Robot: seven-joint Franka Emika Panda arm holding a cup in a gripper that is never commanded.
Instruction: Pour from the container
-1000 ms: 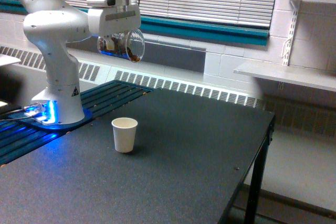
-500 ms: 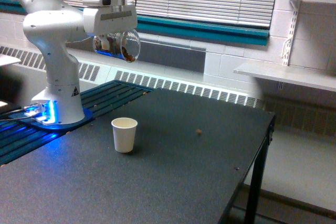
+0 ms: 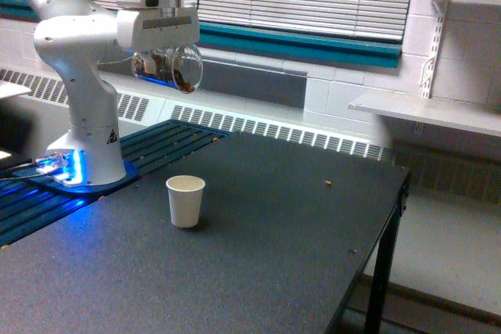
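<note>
Pouring step: the jaws pinch the container (image 3: pixel 174 69) tipped on its side, high above the tabletop (image 3: pixel 258 248) — rim not over the paper cup (image 3: pixel 185 201) (one brown bit (image 3: pixel 329 184) lies astray) — next, line up over it

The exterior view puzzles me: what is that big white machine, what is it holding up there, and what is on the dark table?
This single picture comes from a camera standing off the machine. The white thing is a robot arm, bolted at the table's far corner on the view's left. Its gripper has its jaws closed on a clear plastic container, tipped on its side high above the table, with small brown bits inside. On the dark table stands an upright white paper cup, open and apart from everything. One small brown bit lies near the table's far edge, well away from the cup.
</note>
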